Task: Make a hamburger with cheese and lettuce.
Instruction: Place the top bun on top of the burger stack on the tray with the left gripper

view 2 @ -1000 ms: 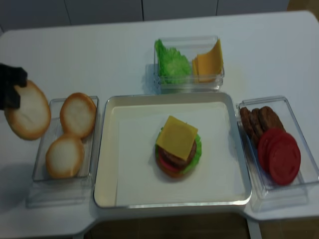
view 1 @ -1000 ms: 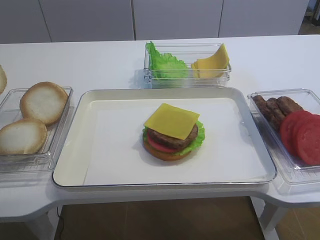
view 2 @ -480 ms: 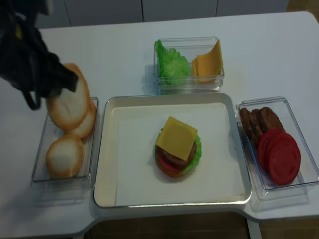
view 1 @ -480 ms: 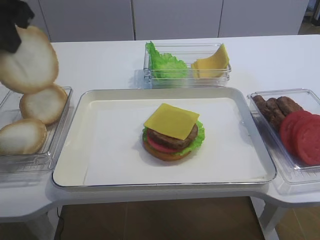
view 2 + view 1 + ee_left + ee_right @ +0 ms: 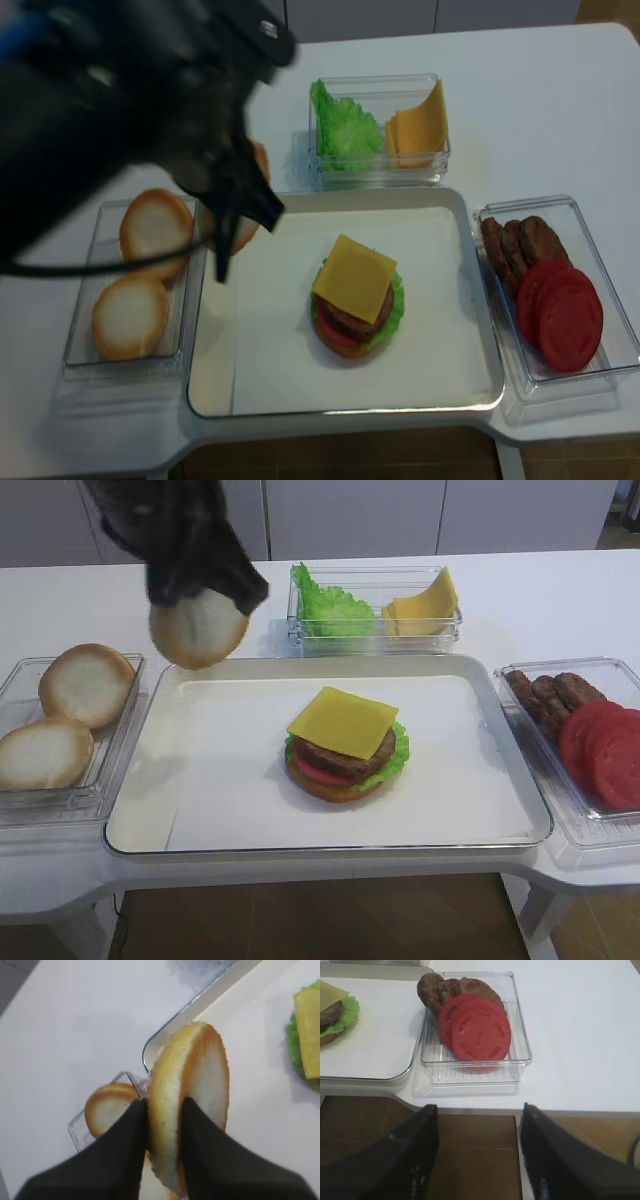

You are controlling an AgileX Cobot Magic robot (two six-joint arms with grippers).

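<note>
The hamburger [image 5: 345,748] stands open-topped in the middle of the tray [image 5: 330,665]: brown bun, tomato, patty, lettuce [image 5: 398,752] and the square cheese [image 5: 343,720] on top. My left gripper [image 5: 200,585] is shut on a pale bun half [image 5: 198,632], held on edge in the air above the tray's far left corner. The left wrist view shows the bun half [image 5: 187,1085] pinched between both fingers [image 5: 127,1135], with the cheese [image 5: 310,1030] at the right edge. My right gripper [image 5: 477,1115] stands open and empty beyond the table's front edge, near the tomato box.
A clear box on the left holds two bun halves [image 5: 85,685]. A box behind the tray holds a lettuce bunch [image 5: 330,605] and cheese slices [image 5: 425,605]. A box on the right holds patties [image 5: 550,695] and tomato slices [image 5: 600,740].
My left gripper has carried the bun half from the far left, over the bun box, rightward to the tray's far left corner. The hamburger stack is unchanged.
</note>
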